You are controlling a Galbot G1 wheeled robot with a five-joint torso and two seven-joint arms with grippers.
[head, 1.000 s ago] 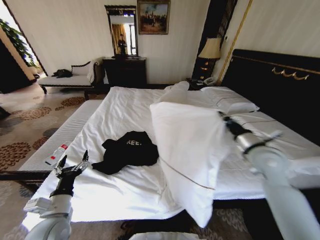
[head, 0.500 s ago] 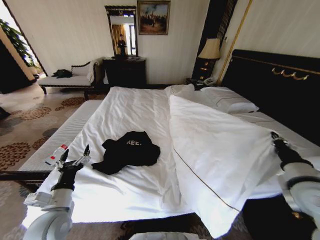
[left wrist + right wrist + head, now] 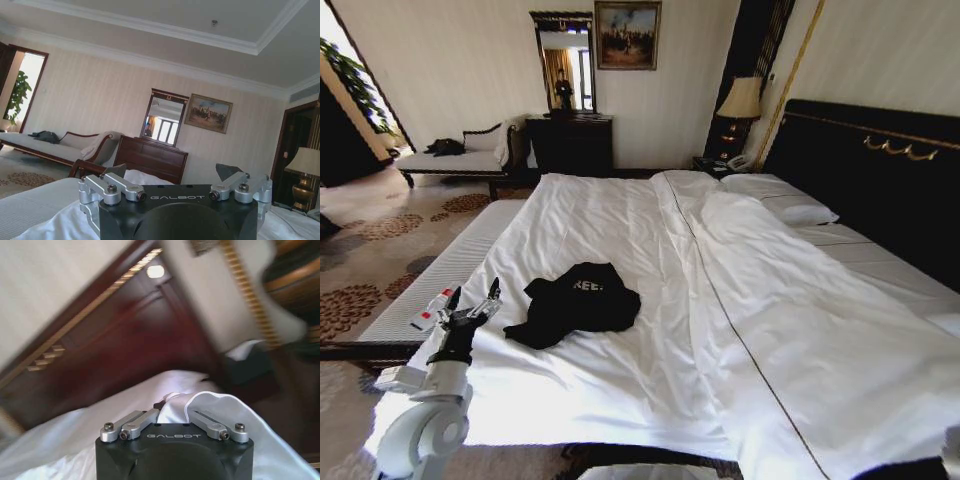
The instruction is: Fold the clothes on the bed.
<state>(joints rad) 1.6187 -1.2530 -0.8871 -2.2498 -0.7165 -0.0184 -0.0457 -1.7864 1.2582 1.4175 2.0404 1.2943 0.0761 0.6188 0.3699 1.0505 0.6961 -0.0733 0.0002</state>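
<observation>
1. One black T-shirt (image 3: pixel 572 303), the clothes I am to fold, lies crumpled on the near left part of the bed (image 3: pixel 620 390), with white lettering showing on its upper side.
2. White duvet (image 3: pixel 800 320) covers the right half of the bed, loose and billowing as my right gripper pulls it, just beside the T-shirt but not over it.
3. My left gripper (image 3: pixel 470 305) hovers at the bed's near left corner, near the T-shirt and apart from it, its fingers (image 3: pixel 120 186) spread wide and holding nothing.
4. My right gripper (image 3: pixel 172 412) is clenched on a fold of the white duvet, which bunches between its fingers (image 3: pixel 207 424) in the right wrist view, with the dark headboard (image 3: pixel 125 340) behind.
5. Beyond my left gripper a white bench (image 3: pixel 440 270) runs along the bed's left side.
</observation>
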